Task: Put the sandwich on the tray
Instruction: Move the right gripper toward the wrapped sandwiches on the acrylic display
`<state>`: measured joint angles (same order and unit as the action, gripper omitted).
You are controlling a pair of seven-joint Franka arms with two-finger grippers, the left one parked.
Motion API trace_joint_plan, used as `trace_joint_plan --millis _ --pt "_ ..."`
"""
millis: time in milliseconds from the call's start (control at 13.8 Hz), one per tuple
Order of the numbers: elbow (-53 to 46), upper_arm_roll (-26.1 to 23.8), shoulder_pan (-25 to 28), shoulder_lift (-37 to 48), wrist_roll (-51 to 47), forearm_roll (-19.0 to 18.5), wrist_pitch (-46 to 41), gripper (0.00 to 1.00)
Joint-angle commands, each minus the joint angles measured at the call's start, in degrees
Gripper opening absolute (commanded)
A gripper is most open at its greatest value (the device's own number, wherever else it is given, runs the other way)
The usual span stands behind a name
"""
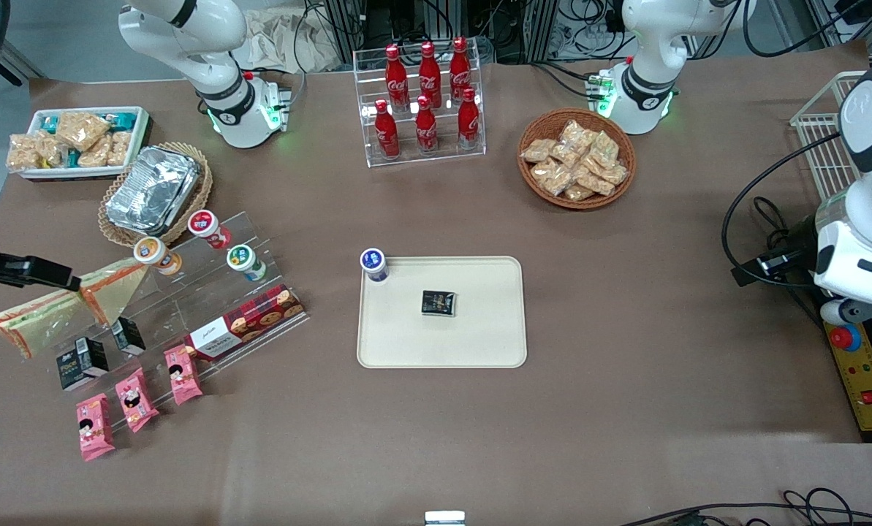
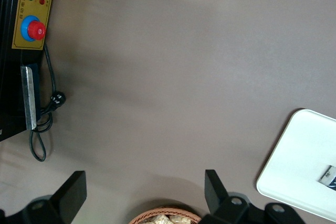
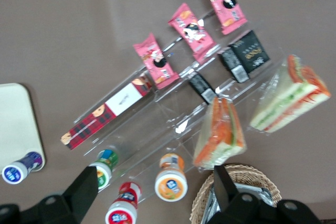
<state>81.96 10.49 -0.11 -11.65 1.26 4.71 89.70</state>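
Observation:
Two wrapped triangular sandwiches sit at the working arm's end of the table. One sandwich [image 1: 118, 285] [image 3: 220, 132] leans on the clear acrylic rack, and a second sandwich [image 1: 37, 318] [image 3: 289, 95] lies beside it on the rack. My gripper [image 1: 63, 277] [image 3: 155, 187] hovers above the rack, open, with nothing between its fingers; an orange-lidded cup [image 3: 171, 183] shows far below the gap. The cream tray [image 1: 479, 336] [image 3: 18, 124] [image 2: 302, 161] lies mid-table, holding a blue-lidded cup [image 1: 373, 264] and a small black packet [image 1: 438, 302].
The rack also carries cups [image 1: 207, 228], a cookie box [image 1: 249, 323], black boxes [image 1: 81, 361] and pink packs [image 1: 137, 398]. A foil container in a wicker basket [image 1: 154, 191] and a white snack bin [image 1: 77, 140] stand farther from the camera. Cola bottles [image 1: 425, 102] and a snack basket [image 1: 576, 157] stand farther back.

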Motion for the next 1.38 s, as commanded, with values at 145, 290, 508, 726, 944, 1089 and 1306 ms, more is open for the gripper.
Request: trace_joint_plan --millis 145,290,508,726,944,1089,1306 --pt "0.1 0.1 -6.6 -2.0 -0.3 -0.8 2.0 0.98" --pt "0.1 0.1 -7.8 -3.7 0.0 -2.3 4.6 0.98" --pt "0.1 0.0 -8.7 -6.0 -0.5 -8.8 6.6 0.98" --pt "0.8 0.0 -11.2 -9.0 -1.0 -7.7 10.9 0.98" --pt "0.8 0.0 -13.7 -11.8 -0.7 -6.4 13.7 0.98" --pt "0.9 -0.1 -14.7 -12.7 -0.8 -6.2 13.8 0.98" --pt "1.0 -0.1 -15.1 -13.7 -0.9 -2.4 14.4 0.98"
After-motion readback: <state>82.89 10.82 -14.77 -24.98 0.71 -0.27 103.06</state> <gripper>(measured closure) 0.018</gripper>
